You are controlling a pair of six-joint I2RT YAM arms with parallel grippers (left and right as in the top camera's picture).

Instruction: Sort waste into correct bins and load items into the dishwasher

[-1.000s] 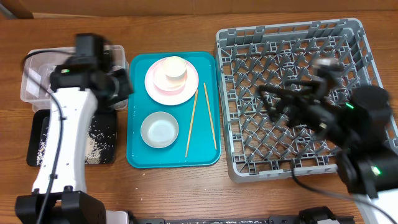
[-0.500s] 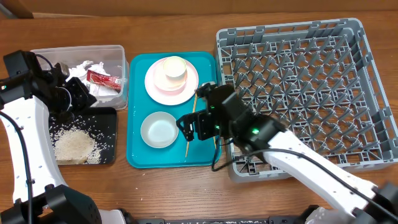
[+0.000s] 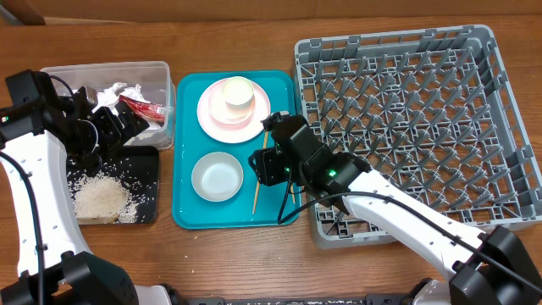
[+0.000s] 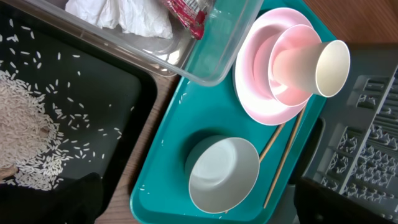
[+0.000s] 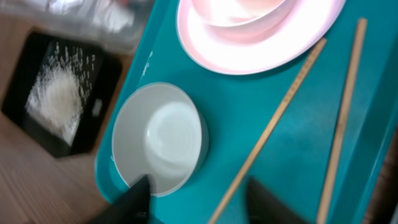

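On the teal tray [image 3: 190, 212] a pink bowl and a white cup [image 3: 238, 91] are stacked on the pink plate [image 3: 222, 123]. A grey bowl [image 3: 217, 176] stands in front of them. My right gripper [image 3: 259, 168] hangs over the tray, and its jaws are closing above one chopstick [image 5: 280, 115] without touching it. The second chopstick [image 5: 342, 106] lies to the right. My left gripper [image 3: 127, 127] is open and empty above the near edge of the clear tub [image 3: 165, 93], which holds napkins [image 3: 110, 95] and a red packet [image 3: 140, 108]. Rice [image 3: 100, 199] lies piled on the black tray [image 3: 146, 174].
The large grey dish rack [image 3: 406, 110] fills the right side with nothing in it. Its left wall stands right beside the teal tray. My right arm lies across the rack's front left corner. Bare wood table runs along the front edge.
My right arm swung from over the rack to the teal tray, and its jaws narrowed above the chopstick. My left arm drew back from over the tub and its jaws opened wide.
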